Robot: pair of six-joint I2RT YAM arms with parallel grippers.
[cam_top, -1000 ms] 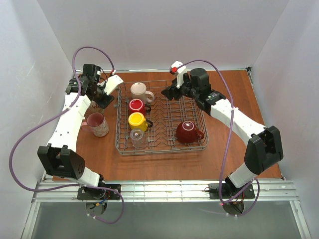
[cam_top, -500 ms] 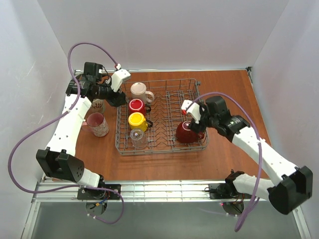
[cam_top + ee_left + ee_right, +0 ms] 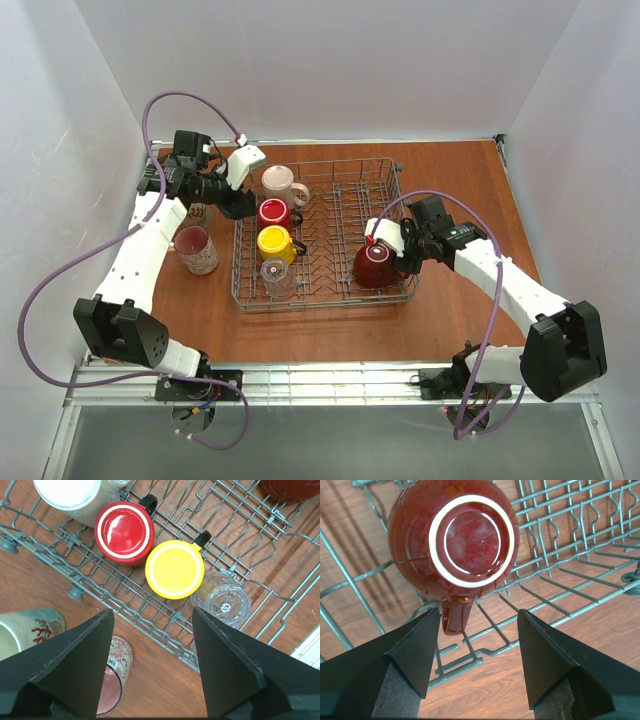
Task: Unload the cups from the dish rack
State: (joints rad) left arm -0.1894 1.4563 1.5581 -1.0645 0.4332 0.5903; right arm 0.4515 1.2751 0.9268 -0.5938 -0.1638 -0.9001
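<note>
- Across the middle of the brown worktop (image 3: 470, 185): grey wire rack (image 3: 325, 303), roughly square, low-sided, with rows of upright tines.
- Down the rack's left column, from far to near: cream mug (image 3: 279, 182), red mug (image 3: 271, 212), yellow mug (image 3: 273, 241), clear glass (image 3: 278, 276), each just beside the next.
- Near the rack's front right corner, well apart from that column: dark red mug (image 3: 470, 535), upside down, pale foot ring facing up, handle sticking out toward the right arm.
- Off the rack's left side, on bare worktop: pink mug (image 3: 196, 248), upright, and just behind it a pale mug with a red coral print (image 3: 25, 630) (largely hidden under the arm in the overhead view).
- Above the rack's left rim, between the coral-print mug and the red mug: left fingers (image 3: 70, 665), spread wide, gripping nothing, with the yellow mug and the rim wires framed between the tips.
- Low over the front right corner of the rack: right fingers (image 3: 555, 670), also spread wide and empty, with the dark red mug's handle lying in the gap, close to one tip (contact or not, impossible to tell).
</note>
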